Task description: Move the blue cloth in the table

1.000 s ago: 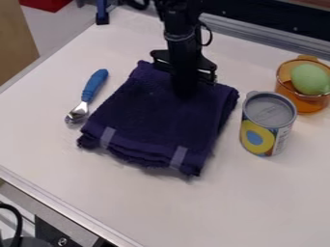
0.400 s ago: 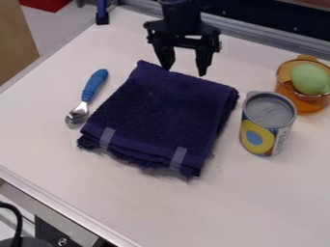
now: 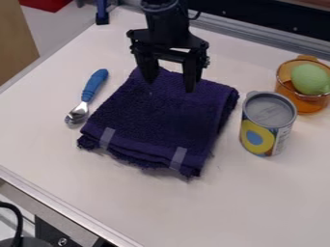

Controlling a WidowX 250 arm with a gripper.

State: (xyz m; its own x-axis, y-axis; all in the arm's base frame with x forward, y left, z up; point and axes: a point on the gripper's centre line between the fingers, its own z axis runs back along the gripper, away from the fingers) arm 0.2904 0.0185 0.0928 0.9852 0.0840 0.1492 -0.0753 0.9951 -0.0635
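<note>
The gripper [image 3: 170, 87] hangs over the upper part of the cloth, its two fingers spread wide with nothing held between them. Folded into a thick, roughly square pad, the dark blue cloth [image 3: 158, 118] lies on the white table [image 3: 258, 200] near the middle of the view. Two pale stripes cross its lower edge. The fingers hide bits of the cloth's top edge; whether the tips touch the cloth I cannot tell.
Left of the cloth lies a spoon with a blue handle [image 3: 95, 85]. A tin can [image 3: 266, 124] stands close to the cloth's right side. Behind it at the right, an orange transparent cup [image 3: 302, 102] holds a green, egg-shaped object [image 3: 310, 78].
The gripper was low over the cloth's top, then rose up and back with its fingers apart. Now it has come left and forward over the cloth, which looks unmoved.
</note>
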